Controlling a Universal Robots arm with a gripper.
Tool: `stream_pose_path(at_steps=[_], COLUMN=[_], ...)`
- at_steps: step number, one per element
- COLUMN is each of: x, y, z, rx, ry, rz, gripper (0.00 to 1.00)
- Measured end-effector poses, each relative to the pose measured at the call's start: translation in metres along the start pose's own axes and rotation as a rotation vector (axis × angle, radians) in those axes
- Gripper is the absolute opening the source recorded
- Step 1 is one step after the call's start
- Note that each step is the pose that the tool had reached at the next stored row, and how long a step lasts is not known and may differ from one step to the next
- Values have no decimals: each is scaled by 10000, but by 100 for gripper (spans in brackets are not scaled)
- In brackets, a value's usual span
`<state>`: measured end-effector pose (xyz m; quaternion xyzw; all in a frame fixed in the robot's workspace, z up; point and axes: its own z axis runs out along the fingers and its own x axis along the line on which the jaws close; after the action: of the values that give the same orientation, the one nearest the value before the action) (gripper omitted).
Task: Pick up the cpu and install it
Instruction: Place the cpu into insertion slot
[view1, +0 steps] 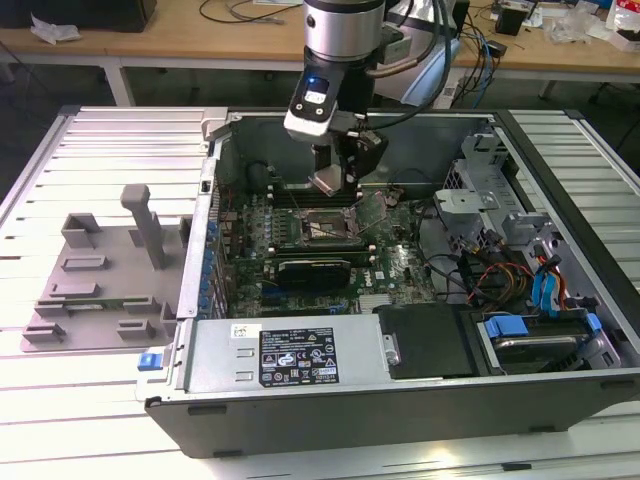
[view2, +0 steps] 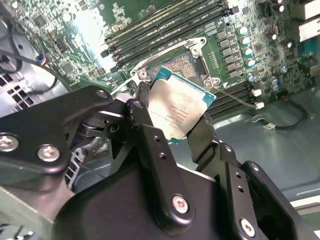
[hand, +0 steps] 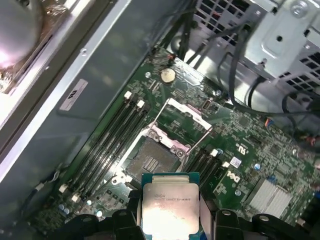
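Observation:
The cpu (view2: 176, 111) is a flat square chip with a silver top and a teal-green rim. My gripper (view2: 172, 127) is shut on it, one black finger (view2: 142, 117) on each side. In the first wrist view the cpu (hand: 170, 205) hangs just short of the open socket (hand: 150, 162), whose metal load frame (hand: 185, 120) is flipped up. The socket (view2: 182, 65) lies beyond the chip's far edge in the second wrist view. In the exterior view my gripper (view1: 330, 182) hovers over the motherboard socket (view1: 322, 228) inside the open computer case (view1: 300, 360), the chip held clear above the board.
Memory slots (hand: 112, 145) flank the socket on both sides. A drive cage (view1: 480, 175) and cables (view1: 500, 275) fill the case at the exterior view's right. A grey fixture plate (view1: 100, 275) lies on the table at the exterior view's left. The power supply (view1: 290, 355) borders the near side.

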<state>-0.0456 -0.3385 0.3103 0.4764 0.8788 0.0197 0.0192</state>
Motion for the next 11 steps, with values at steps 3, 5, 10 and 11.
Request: stream_pose_path(at_steps=[3, 5, 10, 11], x=[0, 0, 0, 0], y=[0, 0, 0, 0], z=[2, 5, 8, 9], rx=[14, 30, 46, 49], ry=[-48, -102, -158, -171], rz=[899, 1919, 2991, 3239], gripper=[55, 55, 55, 55])
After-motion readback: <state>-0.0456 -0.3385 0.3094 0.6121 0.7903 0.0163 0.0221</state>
